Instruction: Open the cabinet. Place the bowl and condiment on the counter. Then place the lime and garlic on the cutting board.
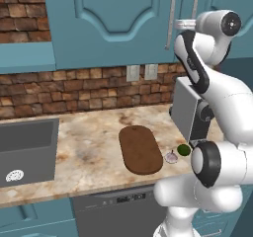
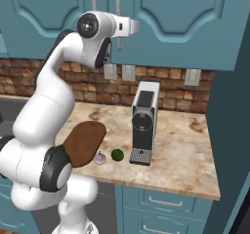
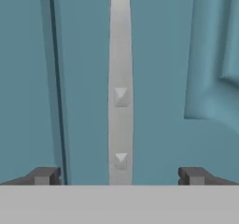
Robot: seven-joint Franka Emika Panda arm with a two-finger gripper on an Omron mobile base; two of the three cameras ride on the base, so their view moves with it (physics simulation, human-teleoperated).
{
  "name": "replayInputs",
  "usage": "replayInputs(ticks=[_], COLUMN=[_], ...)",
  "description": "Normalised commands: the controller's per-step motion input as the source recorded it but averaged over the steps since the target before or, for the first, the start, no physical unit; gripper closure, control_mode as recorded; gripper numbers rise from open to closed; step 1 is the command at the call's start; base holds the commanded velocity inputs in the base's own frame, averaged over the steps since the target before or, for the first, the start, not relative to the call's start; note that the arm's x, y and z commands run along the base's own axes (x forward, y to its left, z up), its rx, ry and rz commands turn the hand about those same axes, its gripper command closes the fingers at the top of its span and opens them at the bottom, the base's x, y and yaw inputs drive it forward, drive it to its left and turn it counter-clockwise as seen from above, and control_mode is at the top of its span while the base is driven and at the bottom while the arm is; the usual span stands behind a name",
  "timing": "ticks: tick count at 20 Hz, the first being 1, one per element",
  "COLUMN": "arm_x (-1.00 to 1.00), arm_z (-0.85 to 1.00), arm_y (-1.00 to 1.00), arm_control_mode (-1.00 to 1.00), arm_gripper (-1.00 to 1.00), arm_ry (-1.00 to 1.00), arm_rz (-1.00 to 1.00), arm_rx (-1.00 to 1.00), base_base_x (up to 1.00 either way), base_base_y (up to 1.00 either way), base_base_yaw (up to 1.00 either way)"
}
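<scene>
The teal cabinet (image 1: 108, 19) has both arched doors closed. In the hand view, one slim silver handle (image 3: 120, 92) runs straight up the middle, just right of the door seam. My gripper (image 3: 119, 175) is open, its fingertips (image 3: 44, 175) standing wide on either side of that handle and a little short of it. From the base the gripper (image 1: 180, 24) hangs level with the handle (image 1: 171, 19). On the marbled counter (image 1: 94, 142) lies the dark oval cutting board (image 1: 141, 149), with the garlic (image 1: 171, 157) and the lime (image 1: 184, 149) just to its right. Bowl and condiment are out of view.
A grey coffee machine (image 2: 144, 123) stands on the counter right of the lime (image 2: 117, 154). A grey sink (image 1: 27, 149) is set in at the left. Brick wall with outlets (image 1: 141, 72) runs behind. A dishwasher (image 1: 118, 209) sits under the board.
</scene>
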Motion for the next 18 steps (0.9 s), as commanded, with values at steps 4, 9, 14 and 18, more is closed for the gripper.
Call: replayInputs(ticks=[4,9,14,18], arm_x=[0.28,0.34,0.12,0.04], arm_z=[0.02,0.0,0.0,-0.02], arm_y=[-0.01,-0.05,0.1,0.13], arm_control_mode=[-1.0,-1.0,-1.0,-1.0], arm_gripper=[-1.0,-1.0,1.0,1.0], arm_ry=[0.0,0.0,0.02,0.04], arm_rz=[0.0,0.0,0.0,0.0], arm_rx=[-0.02,-0.02,-0.03,-0.02], base_base_x=[0.0,0.0,0.0,0.0], base_base_y=[0.0,0.0,0.0,0.0], base_base_yaw=[0.0,0.0,0.0,0.0])
